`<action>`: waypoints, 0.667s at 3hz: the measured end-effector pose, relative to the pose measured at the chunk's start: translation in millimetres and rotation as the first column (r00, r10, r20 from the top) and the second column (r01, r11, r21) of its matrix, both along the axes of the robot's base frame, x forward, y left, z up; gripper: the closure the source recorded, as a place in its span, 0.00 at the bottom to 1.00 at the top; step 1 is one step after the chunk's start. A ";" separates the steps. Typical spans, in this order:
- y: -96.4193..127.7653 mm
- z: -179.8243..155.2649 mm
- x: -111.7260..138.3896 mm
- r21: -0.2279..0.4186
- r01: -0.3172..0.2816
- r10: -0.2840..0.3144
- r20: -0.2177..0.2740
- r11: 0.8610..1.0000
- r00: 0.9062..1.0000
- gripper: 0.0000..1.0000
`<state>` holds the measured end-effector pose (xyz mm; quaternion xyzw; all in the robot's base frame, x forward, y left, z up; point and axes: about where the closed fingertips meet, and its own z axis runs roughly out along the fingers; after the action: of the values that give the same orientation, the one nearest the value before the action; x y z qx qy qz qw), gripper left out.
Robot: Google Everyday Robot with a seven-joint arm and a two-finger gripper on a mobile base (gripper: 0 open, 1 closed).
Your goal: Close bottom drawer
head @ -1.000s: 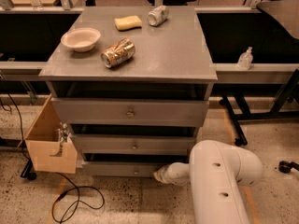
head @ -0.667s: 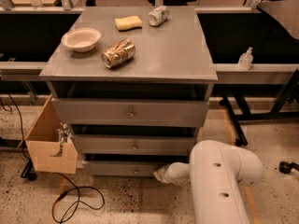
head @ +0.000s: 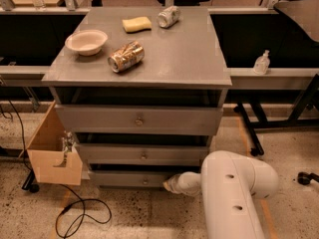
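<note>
From the one camera I look down on a grey cabinet [head: 199, 59] with three drawers, each front standing a little proud of the frame with a dark gap above it. The bottom drawer [head: 124, 178] is the lowest, just above the floor, with a small round knob [head: 145, 181] near its middle.

My white arm [head: 234, 193] comes in from the lower right. Its gripper [head: 170, 183] sits at the right end of the bottom drawer's front, right of the knob and seemingly against the front. I cannot tell whether it is apart or together.

On the cabinet top lie a bowl [head: 86, 41], a crushed can [head: 126, 57], a yellow sponge [head: 136, 24] and a second can [head: 168, 16]. A cardboard box [head: 52, 153] sits at the cabinet's left side.
</note>
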<state>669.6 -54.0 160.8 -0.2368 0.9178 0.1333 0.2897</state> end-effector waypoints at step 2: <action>0.0 0.0 0.0 0.000 0.000 0.000 0.000 1.000 1.000 1.00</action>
<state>669.6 -54.0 160.8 -0.2368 0.9177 0.1333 0.2896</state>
